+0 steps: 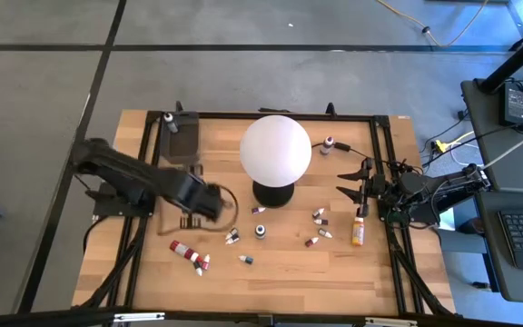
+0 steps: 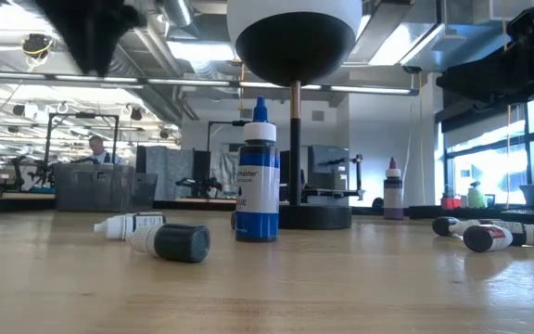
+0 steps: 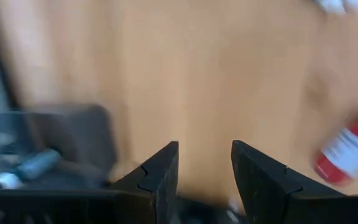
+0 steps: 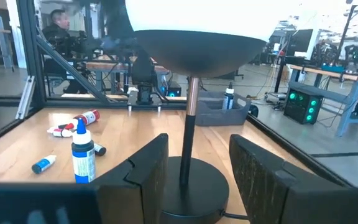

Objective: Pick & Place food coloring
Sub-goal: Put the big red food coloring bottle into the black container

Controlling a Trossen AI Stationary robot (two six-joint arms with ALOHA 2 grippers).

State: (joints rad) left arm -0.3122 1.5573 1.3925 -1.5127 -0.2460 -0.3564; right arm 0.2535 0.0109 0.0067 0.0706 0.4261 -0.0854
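Observation:
Small food coloring bottles lie scattered on the wooden table in front of the globe lamp: two red ones (image 1: 189, 254), several tiny ones (image 1: 319, 218), and an orange bottle (image 1: 359, 229) on its side. A blue bottle (image 2: 256, 176) stands upright. One more bottle (image 1: 168, 121) stands in the dark tray (image 1: 184, 141). My left gripper (image 1: 212, 205) hovers above the table between the tray and the red bottles, open and empty (image 3: 204, 162). My right gripper (image 1: 348, 182) waits at the table's right side, open (image 4: 194, 155), pointing at the lamp's foot.
The big white globe lamp (image 1: 275, 148) stands mid-table on a dark round base (image 4: 194, 186). A black frame (image 1: 384, 123) runs around the table's edges. A clear bottle with a red cap (image 2: 393, 188) stands beyond the lamp. Bare wood lies along the near edge.

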